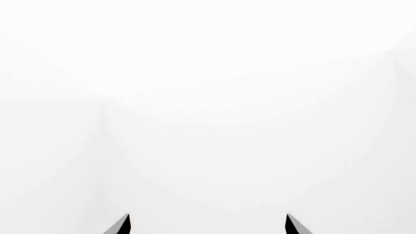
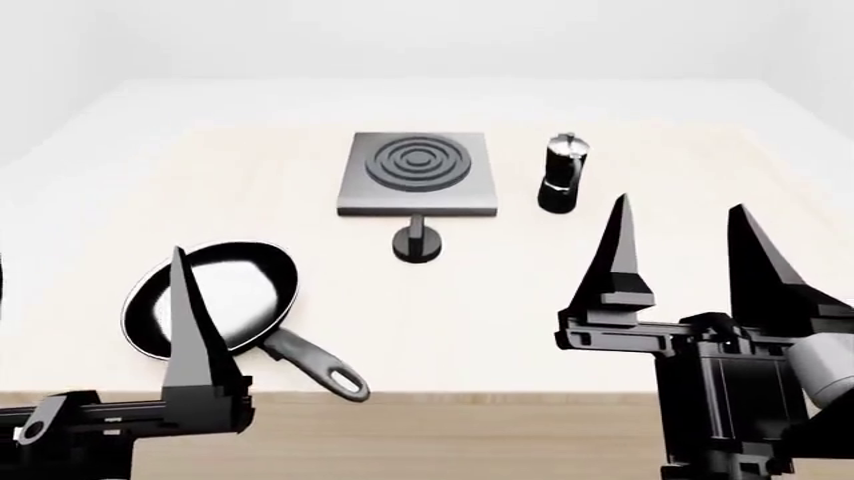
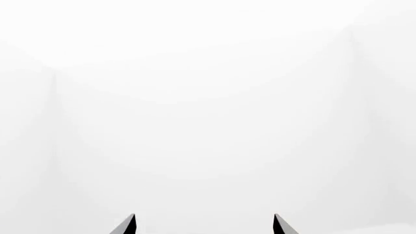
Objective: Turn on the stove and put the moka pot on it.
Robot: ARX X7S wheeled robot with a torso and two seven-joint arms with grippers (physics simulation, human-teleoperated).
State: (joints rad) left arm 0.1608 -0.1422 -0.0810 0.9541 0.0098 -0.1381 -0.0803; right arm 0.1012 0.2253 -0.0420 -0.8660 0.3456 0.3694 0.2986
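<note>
Right gripper (image 2: 681,250) and left gripper (image 2: 94,330): foreground, upright, spread wide, empty. Frying pan (image 2: 214,298) near table (image 2: 534,330) front edge; stove (image 2: 418,172), knob (image 2: 418,242), moka pot (image 2: 562,174) beyond, apart.

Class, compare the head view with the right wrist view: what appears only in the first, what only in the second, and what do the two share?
Only the head view shows the table, the stove with its knob, the moka pot, the frying pan and the left gripper. The right wrist view adds no object of its own, only blank white surroundings. Both show the right gripper, jaws apart and empty.
</note>
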